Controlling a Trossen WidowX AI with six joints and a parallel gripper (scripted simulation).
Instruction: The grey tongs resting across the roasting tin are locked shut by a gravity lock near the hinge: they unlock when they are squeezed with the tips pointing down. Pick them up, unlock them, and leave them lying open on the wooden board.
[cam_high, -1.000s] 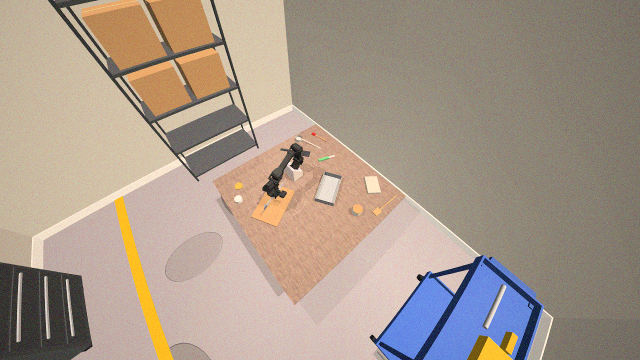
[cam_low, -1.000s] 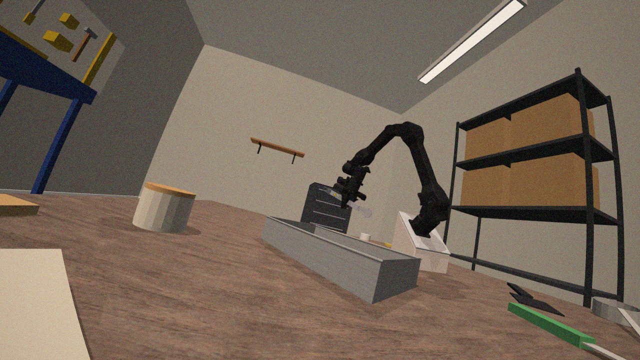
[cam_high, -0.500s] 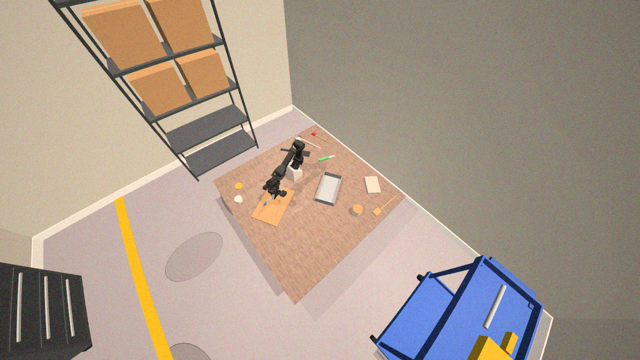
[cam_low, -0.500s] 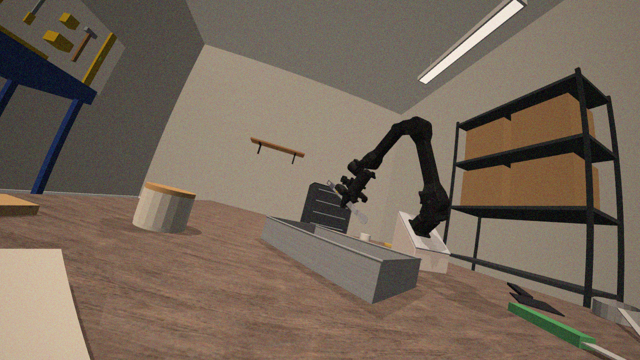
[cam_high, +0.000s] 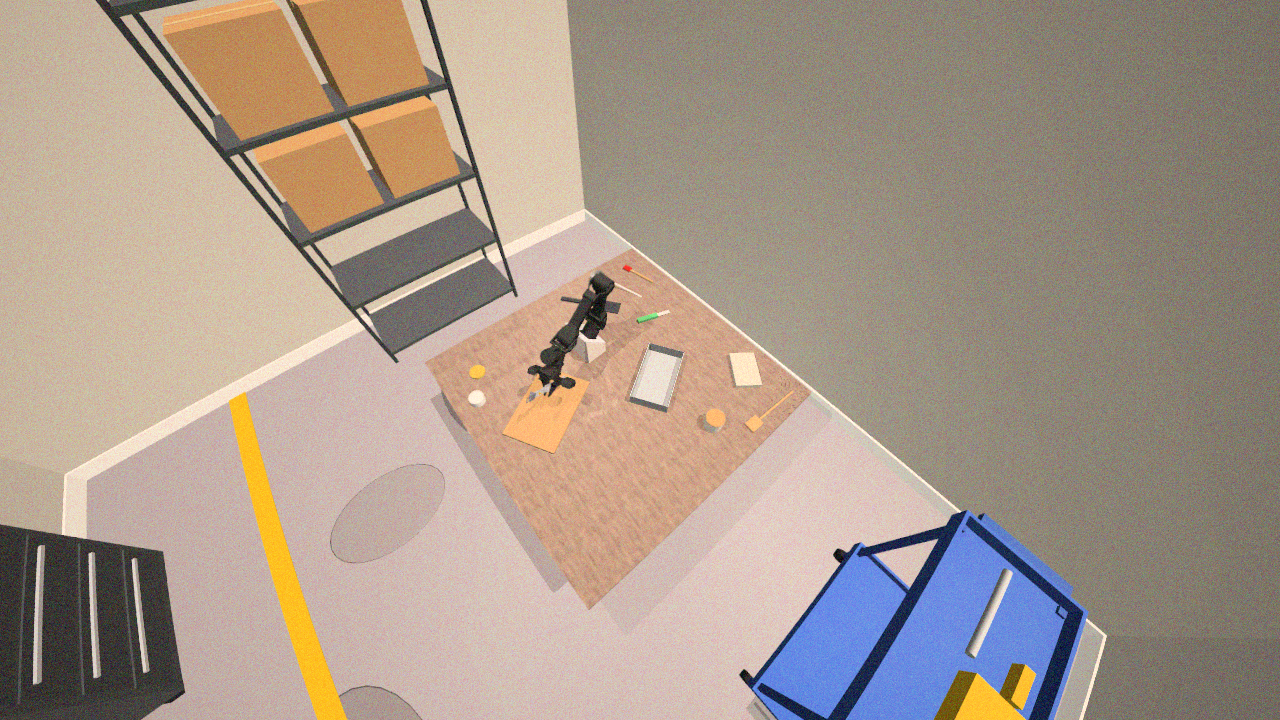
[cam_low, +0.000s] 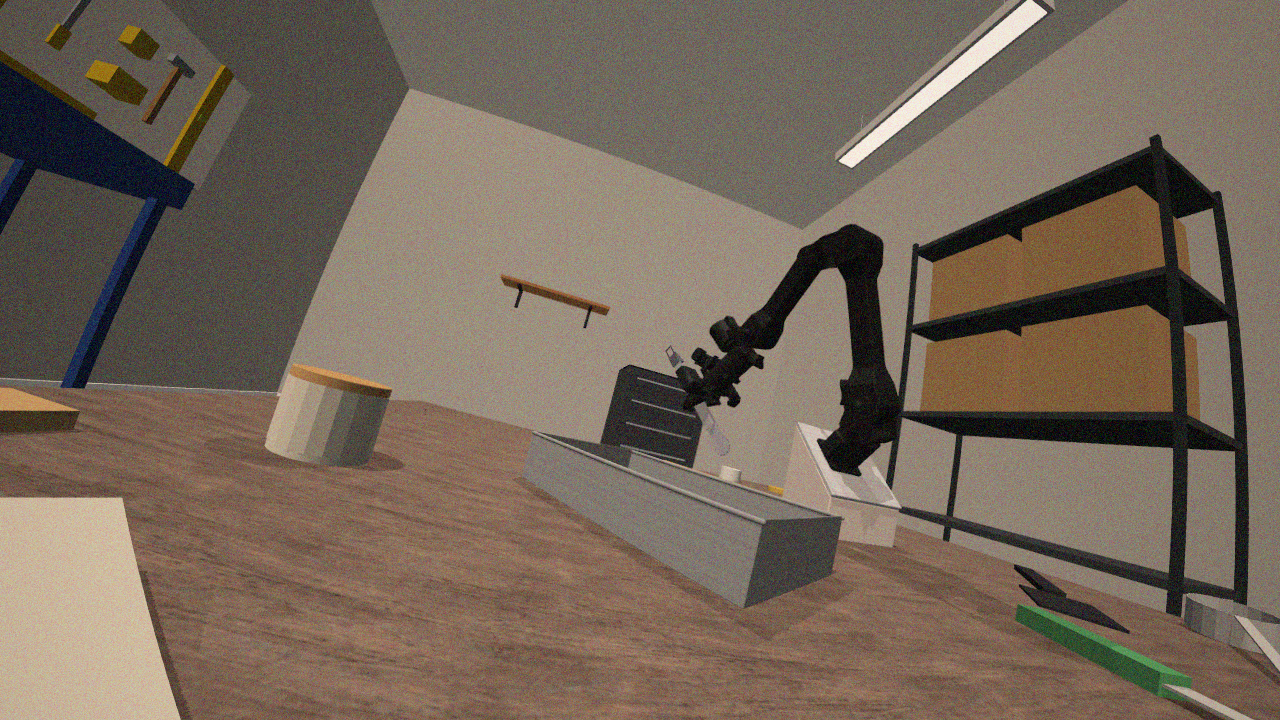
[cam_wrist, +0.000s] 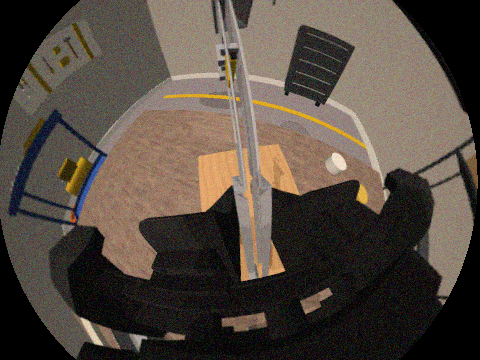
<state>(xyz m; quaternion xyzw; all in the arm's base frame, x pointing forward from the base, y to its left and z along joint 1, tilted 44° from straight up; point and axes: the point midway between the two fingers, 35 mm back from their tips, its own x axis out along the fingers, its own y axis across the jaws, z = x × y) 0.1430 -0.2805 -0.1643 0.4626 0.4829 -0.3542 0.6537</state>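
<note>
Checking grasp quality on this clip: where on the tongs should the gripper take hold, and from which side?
Across both arms of the tongs, one finger on each outer face, so that closing squeezes them together. The arms are long, thin and nearly parallel, so a pinch from the sides suits them. The gripper holds them this way, shut on them near one end, above the board.

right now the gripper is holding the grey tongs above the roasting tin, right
Not quite. The gripper is holding the grey tongs, but above the wooden board, not the roasting tin. The top view shows the tin off to one side, apart from the arm.
</note>
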